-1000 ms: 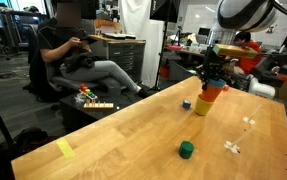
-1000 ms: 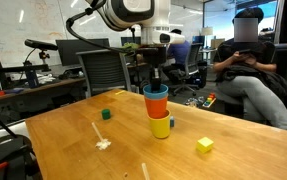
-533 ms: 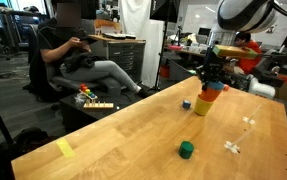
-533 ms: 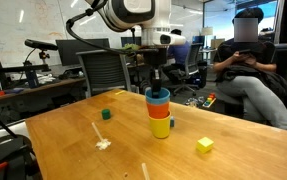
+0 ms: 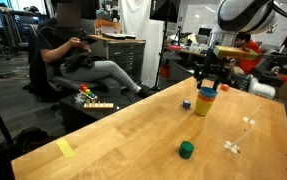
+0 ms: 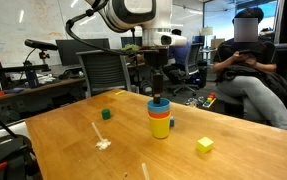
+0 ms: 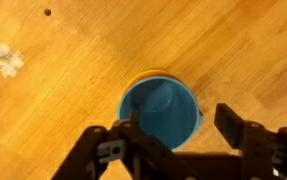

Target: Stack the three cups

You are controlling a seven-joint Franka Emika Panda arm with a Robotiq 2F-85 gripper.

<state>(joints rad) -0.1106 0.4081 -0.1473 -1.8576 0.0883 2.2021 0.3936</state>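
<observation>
Gripper (image 6: 159,96) pointing straight down at frame centre in an exterior view, arm (image 6: 123,12) arching in from the top edge. Jaws spread wide, gripping nothing, just above the blue cup (image 7: 160,108). Blue nested atop orange-red cup (image 6: 159,115) and yellow cup (image 6: 160,129) on wooden table (image 6: 73,140).

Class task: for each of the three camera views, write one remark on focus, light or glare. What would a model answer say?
Wrist view: soft overall, with the tool dark and blurred along the bottom and the blue cup evenly lit inside. In an exterior view, the table shows a pale sheen towards its far end. In an exterior view, the cup stack is small but fairly sharp under flat light.
</observation>
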